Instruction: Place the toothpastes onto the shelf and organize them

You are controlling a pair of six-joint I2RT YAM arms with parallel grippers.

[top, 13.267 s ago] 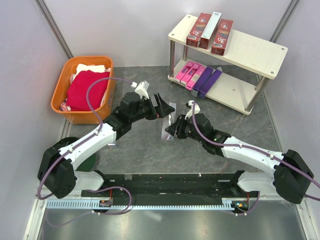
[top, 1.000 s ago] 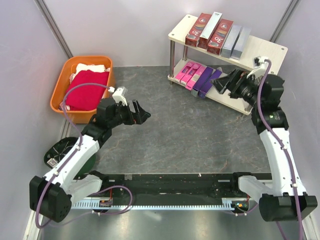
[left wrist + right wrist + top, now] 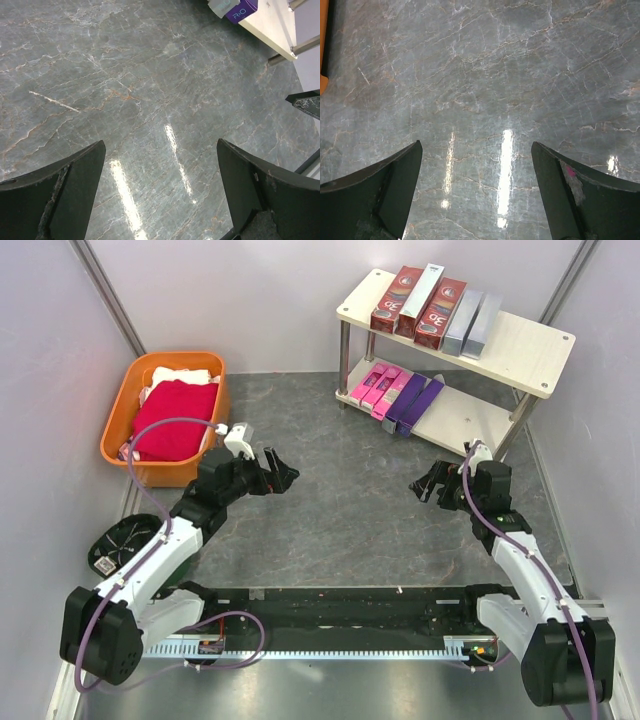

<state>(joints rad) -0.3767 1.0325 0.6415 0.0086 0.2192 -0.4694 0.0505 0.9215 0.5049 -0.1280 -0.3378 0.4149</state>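
On the shelf [image 3: 520, 340], far right, the toothpastes [image 3: 430, 305] are ranged side by side, long axes front-to-back, nearer the right gripper [image 3: 423, 481]; it and the left gripper [image 3: 282, 471] are spread wide, empty.

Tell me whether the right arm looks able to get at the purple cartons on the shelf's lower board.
Probably yes: the right end effector is open and empty, and nothing stands between it and the purple cartons at the front of the lower board.
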